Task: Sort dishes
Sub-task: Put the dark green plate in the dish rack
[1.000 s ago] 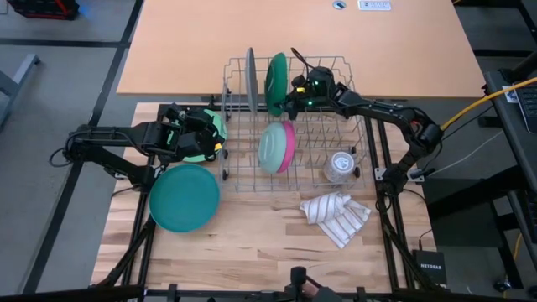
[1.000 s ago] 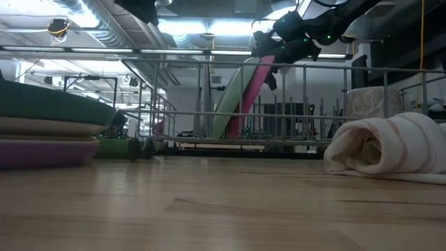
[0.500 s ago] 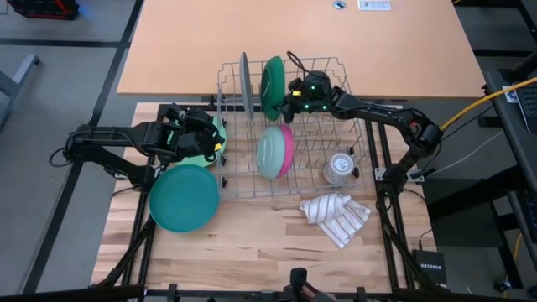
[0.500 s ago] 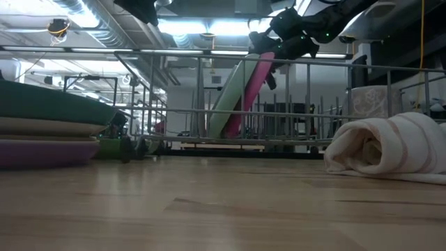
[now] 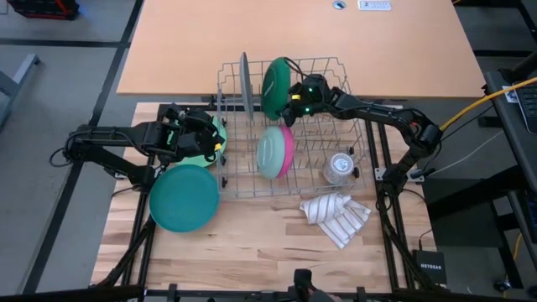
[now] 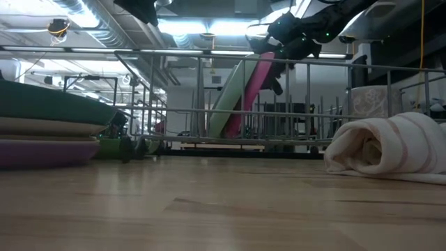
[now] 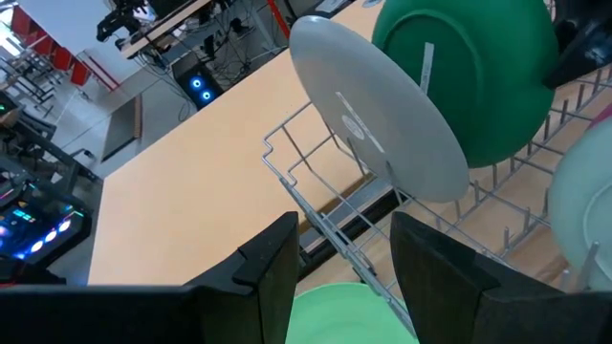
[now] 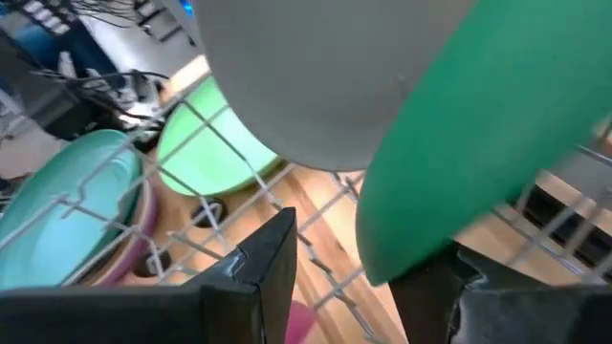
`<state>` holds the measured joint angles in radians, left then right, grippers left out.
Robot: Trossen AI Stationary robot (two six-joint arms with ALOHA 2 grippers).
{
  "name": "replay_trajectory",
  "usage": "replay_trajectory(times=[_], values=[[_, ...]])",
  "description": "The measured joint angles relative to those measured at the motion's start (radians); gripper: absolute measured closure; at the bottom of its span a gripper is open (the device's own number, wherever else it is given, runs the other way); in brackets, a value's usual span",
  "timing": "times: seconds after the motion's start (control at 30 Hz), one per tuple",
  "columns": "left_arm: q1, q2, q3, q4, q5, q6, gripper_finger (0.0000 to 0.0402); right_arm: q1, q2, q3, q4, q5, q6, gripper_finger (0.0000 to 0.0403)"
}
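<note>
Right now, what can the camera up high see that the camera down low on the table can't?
Only the high view shows the grey plate, the cloth's dark stripes, and the left gripper over the light green dish. Only the low view shows the purple dish at the bottom of the stack, plus the room's ceiling lights. Both show the rack, the pink dish, the cloth and the right gripper.

From table height I see the wire dish rack point(image 6: 209, 104) across the wooden table point(image 6: 223, 209). Inside it a pale green plate point(image 6: 228, 97) and a pink plate point(image 6: 252, 87) lean together. Left of the rack sits a stack of dishes point(image 6: 49, 132); right of it lies a rolled white cloth point(image 6: 387, 150).
</note>
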<state>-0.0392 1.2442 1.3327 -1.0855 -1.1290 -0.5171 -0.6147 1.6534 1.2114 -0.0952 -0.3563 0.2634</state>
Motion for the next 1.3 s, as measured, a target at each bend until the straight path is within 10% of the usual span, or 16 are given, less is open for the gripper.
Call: replay_trajectory(times=[1.3], values=[[0.0,0.0,0.0,-0.004,0.004,0.0,0.0247,-0.001,-0.184,0.0,-0.08,0.229,-0.007,0.0251]])
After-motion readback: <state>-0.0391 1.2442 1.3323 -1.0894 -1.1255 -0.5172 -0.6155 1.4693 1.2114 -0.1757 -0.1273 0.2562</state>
